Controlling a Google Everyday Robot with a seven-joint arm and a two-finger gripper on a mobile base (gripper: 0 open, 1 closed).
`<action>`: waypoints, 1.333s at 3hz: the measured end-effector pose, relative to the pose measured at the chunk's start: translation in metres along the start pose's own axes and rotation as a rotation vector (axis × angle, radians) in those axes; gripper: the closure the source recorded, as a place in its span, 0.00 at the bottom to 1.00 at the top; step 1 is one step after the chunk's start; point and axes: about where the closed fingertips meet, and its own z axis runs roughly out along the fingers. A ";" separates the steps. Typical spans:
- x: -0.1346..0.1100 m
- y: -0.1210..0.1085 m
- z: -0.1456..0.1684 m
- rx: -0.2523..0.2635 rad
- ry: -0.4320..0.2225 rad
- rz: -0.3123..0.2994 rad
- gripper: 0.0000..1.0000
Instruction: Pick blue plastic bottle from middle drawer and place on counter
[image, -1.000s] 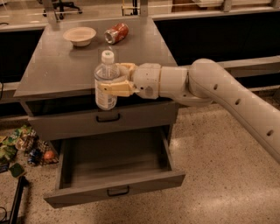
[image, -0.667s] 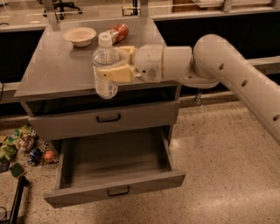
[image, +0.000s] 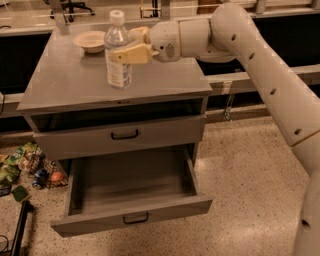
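Note:
The blue plastic bottle, clear with a white cap and pale label, stands upright over the middle of the counter; I cannot tell whether its base touches the top. My gripper reaches in from the right and is shut on the bottle around its upper body, one tan finger across its front. The middle drawer is pulled out below, its grey inside bare, its black handle facing me.
A pale bowl sits at the counter's back left. A shut drawer lies above the open one. Colourful litter lies on the floor at left. A narrow grey ledge runs behind the cabinet at right.
The gripper has carried the bottle up and back from the cabinet's front edge to above the middle of the counter. The view has not shifted.

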 end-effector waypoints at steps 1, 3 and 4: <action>-0.018 -0.080 0.016 0.124 0.068 -0.017 1.00; -0.012 -0.182 0.006 0.408 0.090 0.059 1.00; 0.006 -0.206 0.013 0.450 0.078 0.118 1.00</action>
